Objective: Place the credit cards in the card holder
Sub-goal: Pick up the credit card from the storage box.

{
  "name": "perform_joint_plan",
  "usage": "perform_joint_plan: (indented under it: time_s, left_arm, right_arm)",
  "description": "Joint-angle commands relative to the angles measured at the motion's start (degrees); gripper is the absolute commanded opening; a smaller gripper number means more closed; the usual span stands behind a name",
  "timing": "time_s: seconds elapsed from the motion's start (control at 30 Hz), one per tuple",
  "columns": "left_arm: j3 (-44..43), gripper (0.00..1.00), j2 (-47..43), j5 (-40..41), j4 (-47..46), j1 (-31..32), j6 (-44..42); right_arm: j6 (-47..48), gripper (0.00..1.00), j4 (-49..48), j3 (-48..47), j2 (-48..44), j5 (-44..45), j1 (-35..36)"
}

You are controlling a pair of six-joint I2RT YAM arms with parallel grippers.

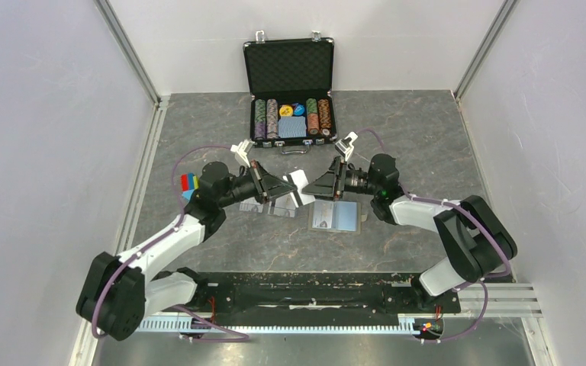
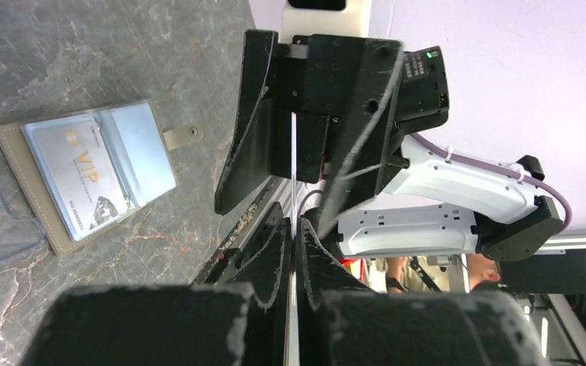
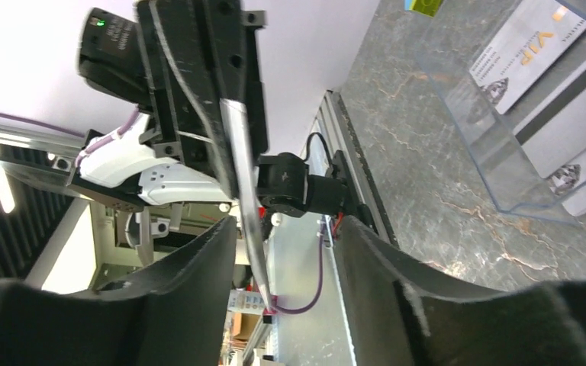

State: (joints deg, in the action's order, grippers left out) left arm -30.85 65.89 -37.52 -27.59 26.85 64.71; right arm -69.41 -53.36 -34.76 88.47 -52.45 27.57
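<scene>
My right end effector (image 3: 286, 236) is spread, so the card (image 3: 238, 152) pinched by my left end effector (image 2: 294, 232) may slip.

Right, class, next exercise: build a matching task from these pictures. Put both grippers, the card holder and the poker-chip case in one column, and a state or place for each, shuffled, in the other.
Things
1. left gripper
2. right gripper
3. card holder
4. poker-chip case

States
A. lid up, at the far end of the table
B. jaws apart, gripping nothing
C. lying open with the tucked-in card
D. shut on the loose card

Pairs: 1-D, 2-B, 3-C, 4-A
</scene>
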Motion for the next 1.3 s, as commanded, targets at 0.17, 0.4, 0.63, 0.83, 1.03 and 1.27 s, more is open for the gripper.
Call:
perform_joint_plan:
  time_s: [0.17,0.4,0.63,0.83,1.03,1.27]
  left_arm:
    - [-2.10,0.02,-4.36,3.90,7.55,0.04,-5.71]
    - [-2.80,0.48,-5.00,5.31,9.50,-0.77,-5.97]
    - [2.92,0.57,-4.56,2.87,-4.02,-6.36,2.81]
    - [4.38,0.43,-2.78,0.68,-8.54,-8.23,4.67]
    - [2.88,0.36,-1.51,-1.40,-6.55,-8.26,2.84]
    - [3.92,0.42,-4.33,2.69,-4.27,-8.49,2.26]
  right_arm:
    - [4.60,0.07,5.05,-1.13,-0.88,-1.10,0.37]
    - [5.18,0.00,5.45,-1.67,-0.99,-1.86,0.38]
    - [-4.53,0.00,-10.08,1.85,-0.06,-2.93,0.20]
    - [-4.55,0.00,-9.92,1.73,-0.42,-3.15,0.14]
    - [-4.65,0.00,-9.64,1.11,-0.28,-3.09,0.07]
    - [-4.91,0.00,-9.48,0.66,-0.44,-3.10,0.03]
